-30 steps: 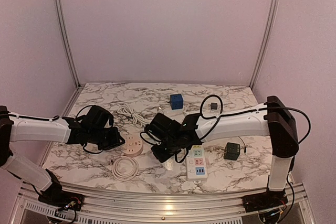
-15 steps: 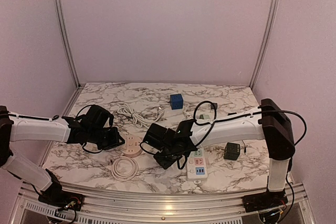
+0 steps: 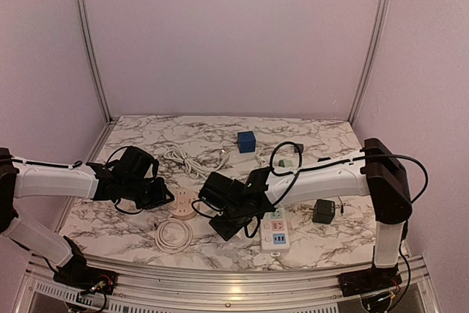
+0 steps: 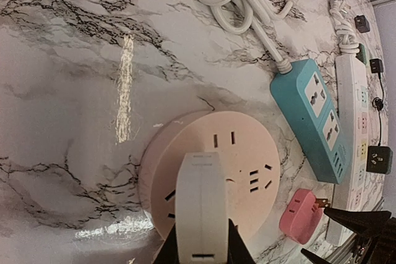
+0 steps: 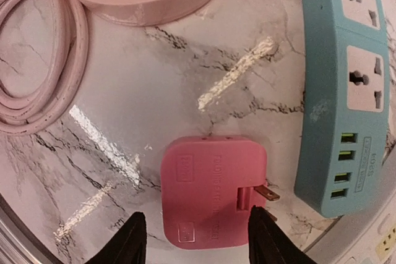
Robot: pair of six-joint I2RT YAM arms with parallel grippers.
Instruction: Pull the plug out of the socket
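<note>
A round pink socket (image 3: 185, 203) lies on the marble table; it also shows in the left wrist view (image 4: 244, 153). My left gripper (image 4: 199, 248) is shut on a white plug (image 4: 201, 202) that stands on the socket's near part; I cannot tell if its prongs are seated. In the top view the left gripper (image 3: 163, 197) is at the socket's left side. My right gripper (image 5: 198, 239) is open, low over the table, with its fingers on either side of a pink adapter (image 5: 213, 193) lying flat with prongs showing. In the top view the right gripper (image 3: 233, 225) is right of the socket.
A teal power strip (image 5: 343, 85) lies just right of the pink adapter. A white power strip (image 3: 275, 230), a dark adapter (image 3: 323, 211), a blue cube (image 3: 246, 141) and a white cable (image 3: 183, 159) lie around. The socket's coiled pink cord (image 3: 174, 234) lies near the front.
My right arm has moved slightly toward the front edge, bringing its open gripper down over the pink adapter. My left gripper has stayed on the white plug.
</note>
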